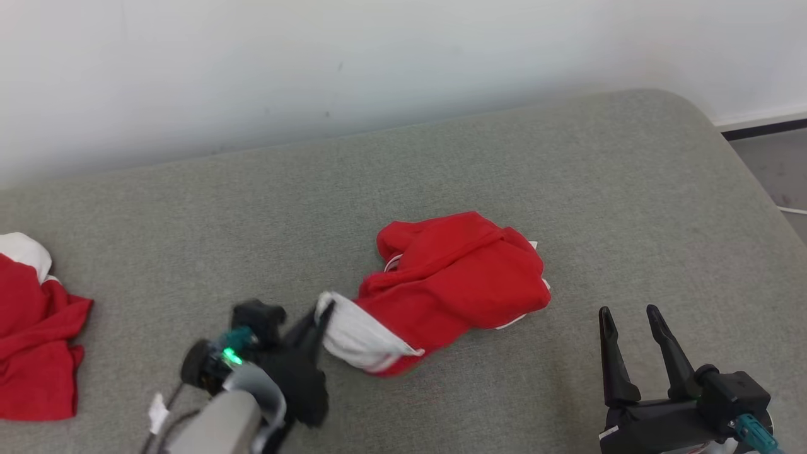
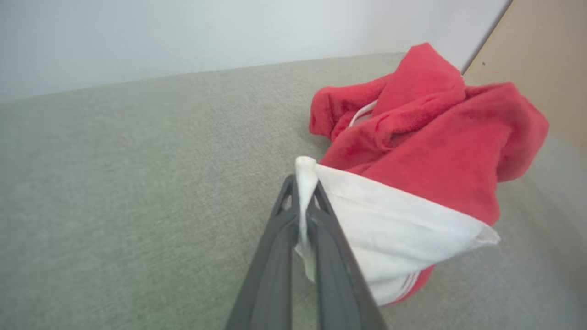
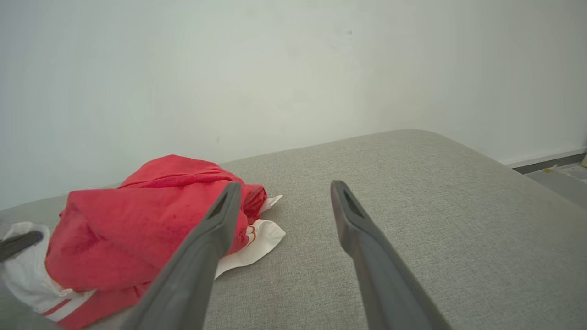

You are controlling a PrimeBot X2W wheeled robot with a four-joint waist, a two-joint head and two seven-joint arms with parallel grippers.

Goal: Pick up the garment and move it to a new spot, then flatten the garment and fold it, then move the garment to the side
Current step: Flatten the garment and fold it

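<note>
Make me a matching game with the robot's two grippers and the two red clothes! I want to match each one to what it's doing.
Things:
1. left gripper
2. right gripper
3. middle garment
4. side garment

States:
A. open, holding nothing
B. lying at the head view's left edge, untouched
C. shut on a white hem
D. crumpled, pinched at one corner

Pairs: 1-C, 2-A, 3-D, 4-B

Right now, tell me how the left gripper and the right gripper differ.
The left gripper is shut, the right gripper open. The left gripper pinches the white edge of the red garment; the right gripper holds nothing. Both have two long dark fingers.
</note>
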